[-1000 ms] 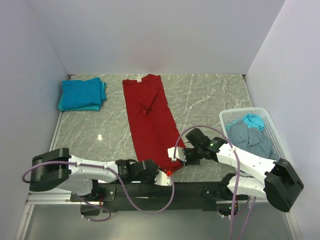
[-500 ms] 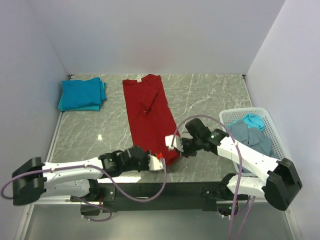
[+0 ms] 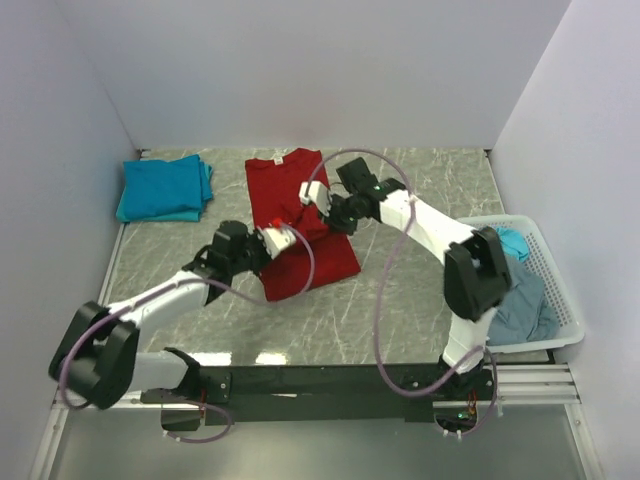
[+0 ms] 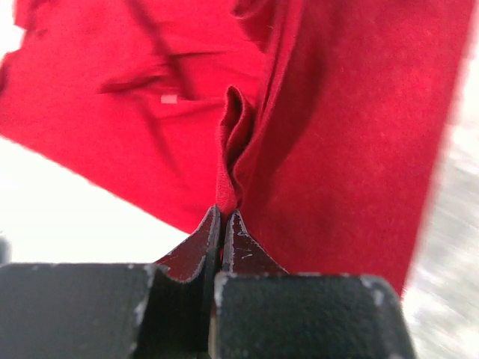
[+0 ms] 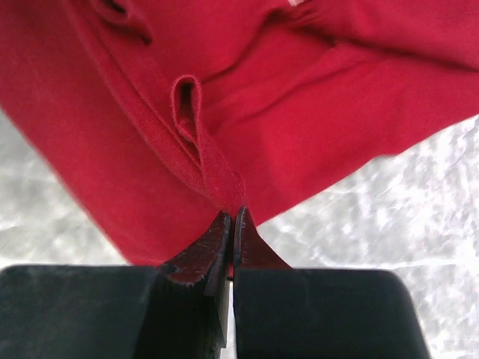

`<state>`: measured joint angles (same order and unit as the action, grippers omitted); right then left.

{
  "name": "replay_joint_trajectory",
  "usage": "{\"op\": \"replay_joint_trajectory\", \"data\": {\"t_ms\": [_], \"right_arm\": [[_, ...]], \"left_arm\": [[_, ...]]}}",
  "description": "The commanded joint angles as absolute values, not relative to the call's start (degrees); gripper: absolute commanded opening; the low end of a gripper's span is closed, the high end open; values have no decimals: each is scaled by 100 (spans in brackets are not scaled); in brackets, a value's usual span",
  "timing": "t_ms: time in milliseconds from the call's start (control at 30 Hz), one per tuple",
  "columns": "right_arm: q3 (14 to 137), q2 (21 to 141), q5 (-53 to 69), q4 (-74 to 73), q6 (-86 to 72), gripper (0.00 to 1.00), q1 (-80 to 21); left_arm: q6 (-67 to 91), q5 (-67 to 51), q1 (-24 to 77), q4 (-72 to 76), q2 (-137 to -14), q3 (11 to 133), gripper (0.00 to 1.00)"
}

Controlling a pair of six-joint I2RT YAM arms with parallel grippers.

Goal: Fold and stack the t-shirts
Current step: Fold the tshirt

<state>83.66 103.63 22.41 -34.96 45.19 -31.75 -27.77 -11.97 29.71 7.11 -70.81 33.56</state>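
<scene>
Both arms are out over the table (image 3: 430, 290) right now, and both have hold of the red t-shirt (image 3: 305, 262). The left gripper (image 3: 284, 238) is clamped tight on a pinch of red cloth. From its wrist camera the two dark fingertips (image 4: 211, 233) are pressed together with a bunched ridge of fabric rising straight out from between them. The right gripper (image 3: 322, 200) is the same story: jaws squeezed together on a folded edge of the red cloth, a little loop of hem standing up just past the tips, with grey marbled table showing beyond the shirt's edge.

From above, the red t-shirt lies in the middle of the table, its collar end toward the back wall. The two grippers hold their pinches over the shirt's middle, the left one nearer the front and a bit to the left, the right one farther back. The cloth nearest the front lies flat on the table in a broad red panel.

Off in the far left corner sits a neat folded stack of teal t-shirts (image 3: 165, 188), well apart from the action. On the right side stands the white basket (image 3: 566, 318), with a grey-blue t-shirt (image 3: 525, 300) slumped in it and spilling toward its near rim, and a teal t-shirt (image 3: 512, 241) bunched at its far end.
</scene>
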Motion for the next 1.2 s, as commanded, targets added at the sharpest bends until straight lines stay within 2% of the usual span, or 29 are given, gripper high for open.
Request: {"op": "replay_joint_trajectory", "data": {"t_ms": [0, 267, 567, 600, 633, 667, 700, 733, 767, 800, 900, 1000, 1033, 1133, 1167], "right_arm": [[9444, 11071, 2215, -3753, 4290, 0, -3041], [10975, 12277, 1978, -3937, 4017, 0, -2865], [11320, 12779, 1802, -3630, 3674, 0, -2716], [11346, 12814, 1750, -3499, 3535, 2, -2716], [11364, 12841, 1645, -3368, 3411, 14, -2725], [11382, 12884, 1487, -3184, 3201, 27, -2725], [11417, 12902, 1042, -2990, 2721, 38, -2716], [11469, 12928, 846, -2684, 2507, 52, -2716], [11626, 12964, 591, -2559, 2296, 57, -2725], [11706, 12973, 258, -2436, 1868, 61, -2707], [11813, 12780, 114, -2347, 1688, 65, -2611], [11374, 12262, 1025, -2625, 2106, 65, -2418], [11121, 12104, 2238, -2889, 2449, 65, -2365], [10236, 11157, 4237, -4022, 4362, 65, -2224], [9900, 10936, 4489, -4312, 5012, 65, -2224]], "left_arm": [[-2769, -1810, 2427, 1511, -7758, 3980, 0], [-2804, -2118, 1873, 1600, -9043, 4912, 0], [-2637, -2153, 1644, 1521, -9887, 5615, 0], [-2611, -2101, 1644, 1486, -9922, 5677, 5], [-2445, -1970, 1635, 1468, -9958, 5730, 12], [-2295, -1830, 1635, 1529, -9967, 5783, 24], [-2155, -1654, 1626, 1625, -9932, 5801, 56], [-1918, -1261, 1617, 1783, -9862, 5766, 75], [-1846, -1092, 1582, 2080, -9626, 5722, 93], [-1767, -820, 1582, 2196, -9476, 5635, 99], [-1854, -369, 1529, 2110, -8844, 5634, 99], [-2345, -798, 1529, 1690, -8062, 5406, 99], [-2703, -1096, 1538, 1522, -7859, 5301, 99], [-3747, -2318, 1686, 670, -6982, 4713, 98], [-4023, -2555, 1792, 520, -6839, 4328, 97]]}}
